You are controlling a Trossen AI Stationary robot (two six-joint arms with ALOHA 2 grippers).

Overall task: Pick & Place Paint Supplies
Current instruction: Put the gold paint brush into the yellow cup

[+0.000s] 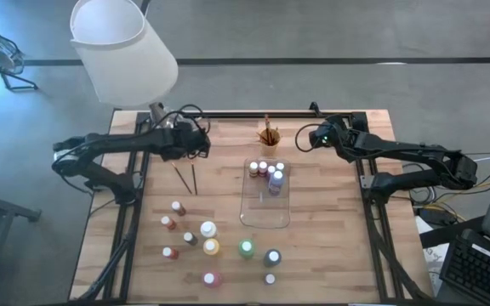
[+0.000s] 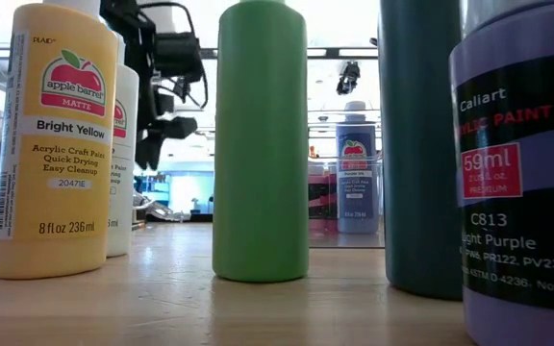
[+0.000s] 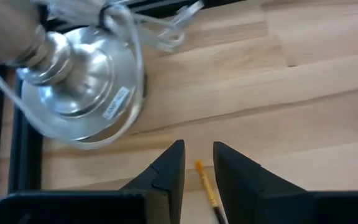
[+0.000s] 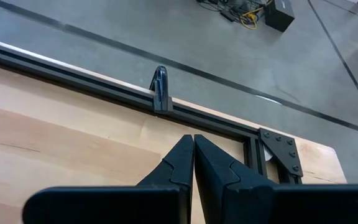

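Several small paint bottles [image 1: 209, 246] stand loose on the near half of the table. Up close, the low view shows a yellow bottle [image 2: 54, 144] and a green one [image 2: 261, 144]. More bottles [image 1: 267, 172] stand in the far end of the clear tray [image 1: 266, 212]. Two thin brushes [image 1: 185, 177] lie flat on the wood left of the tray. My left gripper [image 1: 197, 144] hangs above their far ends, its fingers a narrow gap apart, with one brush [image 3: 207, 190] showing on the table between them. My right gripper [image 1: 311, 138] hovers shut at the far right and holds nothing.
An orange cup [image 1: 269, 136] with brushes standing in it sits at the far middle. The lamp's metal base [image 3: 79, 81] and its cord stand close beside my left gripper, and its white shade [image 1: 124, 47] hangs over the far left corner. A black frame rail [image 4: 104, 87] runs along the far edge.
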